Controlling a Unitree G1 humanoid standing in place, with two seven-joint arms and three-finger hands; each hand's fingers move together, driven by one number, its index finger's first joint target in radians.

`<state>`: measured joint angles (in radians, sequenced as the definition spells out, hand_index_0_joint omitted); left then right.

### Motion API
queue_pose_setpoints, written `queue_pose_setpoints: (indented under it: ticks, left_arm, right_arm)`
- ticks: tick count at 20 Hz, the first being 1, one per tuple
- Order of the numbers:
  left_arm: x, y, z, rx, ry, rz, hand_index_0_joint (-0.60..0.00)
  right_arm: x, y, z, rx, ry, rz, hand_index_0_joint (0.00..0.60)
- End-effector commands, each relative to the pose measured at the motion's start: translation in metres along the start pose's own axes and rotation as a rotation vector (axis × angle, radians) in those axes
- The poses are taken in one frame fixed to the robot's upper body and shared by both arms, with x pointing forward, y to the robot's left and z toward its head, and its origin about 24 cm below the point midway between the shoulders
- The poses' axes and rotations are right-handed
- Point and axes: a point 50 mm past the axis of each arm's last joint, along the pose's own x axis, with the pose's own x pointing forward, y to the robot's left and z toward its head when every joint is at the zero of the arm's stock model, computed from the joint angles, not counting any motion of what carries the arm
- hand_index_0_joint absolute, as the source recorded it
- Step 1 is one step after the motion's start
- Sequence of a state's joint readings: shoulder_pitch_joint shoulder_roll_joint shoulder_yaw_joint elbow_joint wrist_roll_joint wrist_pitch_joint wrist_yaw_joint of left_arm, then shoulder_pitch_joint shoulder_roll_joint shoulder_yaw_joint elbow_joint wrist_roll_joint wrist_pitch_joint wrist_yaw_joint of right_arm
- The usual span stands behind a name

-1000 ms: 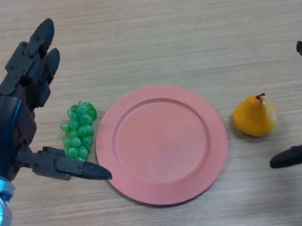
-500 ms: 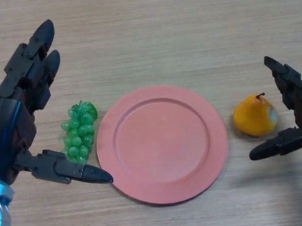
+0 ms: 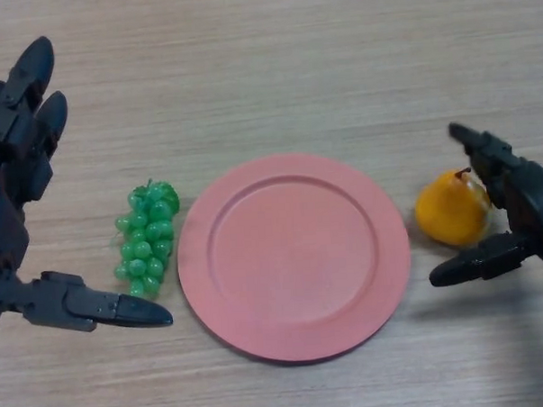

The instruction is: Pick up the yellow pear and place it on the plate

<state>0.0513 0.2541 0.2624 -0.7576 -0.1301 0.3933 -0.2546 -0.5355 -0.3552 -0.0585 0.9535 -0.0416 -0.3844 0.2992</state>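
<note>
The yellow pear (image 3: 448, 212) lies on the wooden table just right of the pink plate (image 3: 294, 254), which holds nothing. My right hand (image 3: 516, 200) is open around the pear from the right: its fingers reach over the pear's top right, its thumb (image 3: 472, 263) points left below it. I cannot tell whether it touches the pear. My left hand (image 3: 11, 188) is open at the left edge, its thumb (image 3: 96, 305) pointing right below the grapes.
A bunch of green grapes (image 3: 147, 236) lies just left of the plate, between my left hand's fingers and thumb. The wooden table (image 3: 275, 68) stretches bare behind the plate.
My right hand has moved in from the right edge and now brackets the pear. My left hand has drawn back to the left. The pear, plate and grapes have barely shifted.
</note>
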Motion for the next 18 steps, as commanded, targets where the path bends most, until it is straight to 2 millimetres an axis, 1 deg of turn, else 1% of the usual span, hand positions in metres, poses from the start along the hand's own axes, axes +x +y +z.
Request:
queue_pose_setpoints:
  ticks: [1,4,6,7,9,10,11,12,13,14,15,16,17,18]
  left_arm:
    - [-0.006,0.017,0.022,0.103,-0.164,0.064,0.000]
    - [-0.007,0.019,0.023,0.107,-0.185,0.080,0.000]
    - [-0.007,0.021,0.023,0.106,-0.178,0.093,0.000]
    - [-0.008,0.019,0.022,0.111,-0.184,0.087,0.000]
    - [-0.010,0.020,0.022,0.115,-0.185,0.080,0.000]
    - [-0.010,0.020,0.022,0.111,-0.184,0.081,0.000]
    - [-0.010,0.021,0.022,0.103,-0.187,0.086,0.000]
    - [-0.010,0.020,0.021,0.096,-0.193,0.095,0.000]
    - [-0.010,0.018,0.021,0.095,-0.215,0.101,0.000]
    - [-0.010,0.018,0.021,0.092,-0.214,0.100,0.000]
    - [-0.010,0.017,0.021,0.095,-0.215,0.093,0.000]
    - [-0.009,0.017,0.021,0.091,-0.214,0.091,0.000]
    - [-0.009,0.017,0.021,0.088,-0.211,0.085,0.000]
    - [-0.008,0.017,0.021,0.087,-0.209,0.081,0.000]
  right_arm:
    - [0.012,-0.024,0.049,-0.264,-0.270,-0.134,0.600]
    - [0.012,-0.026,0.051,-0.202,-0.273,-0.188,0.600]
    - [0.012,-0.025,0.052,-0.259,-0.268,-0.196,0.600]
    - [0.012,-0.028,0.057,-0.293,-0.292,-0.221,0.600]
    - [0.011,-0.028,0.066,-0.249,-0.313,-0.223,0.600]
    - [0.010,-0.027,0.070,-0.296,-0.327,-0.238,0.600]
    - [0.009,-0.024,0.080,-0.316,-0.367,-0.247,0.600]
    - [0.008,-0.019,0.084,-0.232,-0.371,-0.211,0.600]
    - [0.007,-0.013,0.098,-0.223,-0.422,-0.230,0.600]
    - [0.005,-0.006,0.101,-0.168,-0.419,-0.193,0.600]
    - [0.002,0.010,0.104,-0.090,-0.397,-0.132,0.600]
    - [0.000,0.018,0.107,-0.026,-0.394,-0.107,0.600]
    - [-0.002,0.034,0.109,0.021,-0.371,-0.073,0.600]
    - [-0.004,0.044,0.110,0.084,-0.352,-0.036,0.600]
